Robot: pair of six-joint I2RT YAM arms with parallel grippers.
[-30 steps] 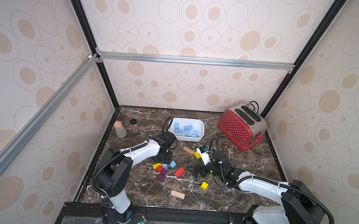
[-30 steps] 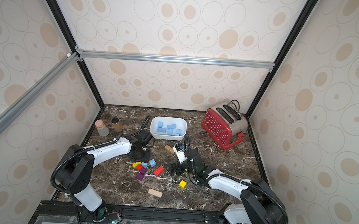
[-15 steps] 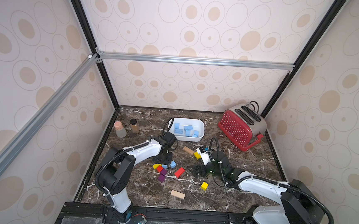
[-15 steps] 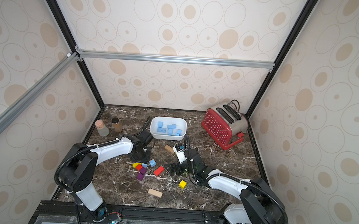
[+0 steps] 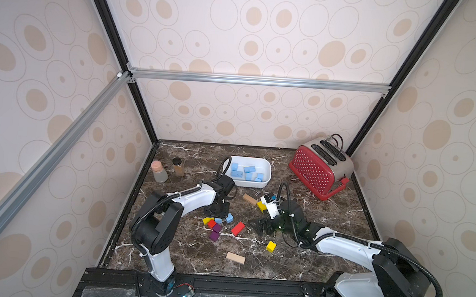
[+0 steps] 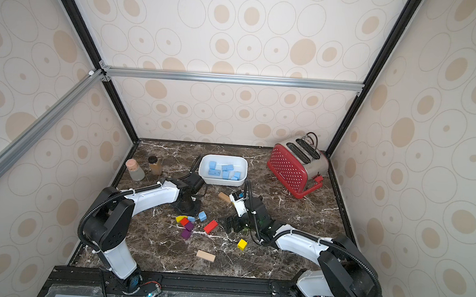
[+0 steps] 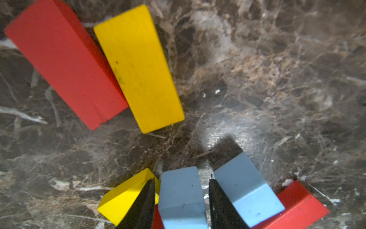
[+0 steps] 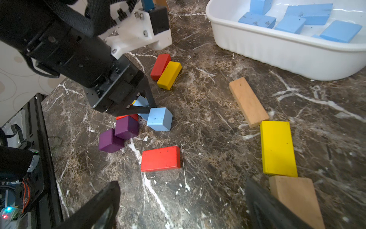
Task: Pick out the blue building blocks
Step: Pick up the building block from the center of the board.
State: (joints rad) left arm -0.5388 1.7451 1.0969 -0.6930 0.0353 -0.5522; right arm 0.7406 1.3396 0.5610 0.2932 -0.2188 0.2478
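Observation:
Two light blue building blocks lie loose in the cluster of coloured blocks. My left gripper [image 7: 182, 179] reaches down over one blue block [image 7: 181, 194], its part-open fingers on both sides of it but not yet closed on it, while it rests on the table. In both top views this gripper [image 5: 217, 211] [image 6: 188, 207] hides most of that block. The second blue block [image 7: 243, 184] [image 5: 229, 218] [image 8: 159, 119] lies just beside the fingers, apart from them. Several more blue blocks [image 5: 246, 171] [image 8: 297, 17] lie in the white tray [image 5: 268, 174]. My right gripper [image 8: 182, 184] [image 5: 263, 225] hovers open and empty to the right of the cluster.
Around the block between the fingers lie a yellow block [image 7: 122, 202], a red one and two purple cubes [image 8: 118, 132]. A red bar [image 5: 237, 228], yellow cube [image 5: 271, 246] and tan bars [image 5: 235, 258] are scattered nearby. A red toaster [image 5: 319, 172] stands back right and two bottles [image 5: 159, 172] back left.
The left jaws have narrowed around the blue block between them, and the left arm has shifted slightly. The right arm has not moved.

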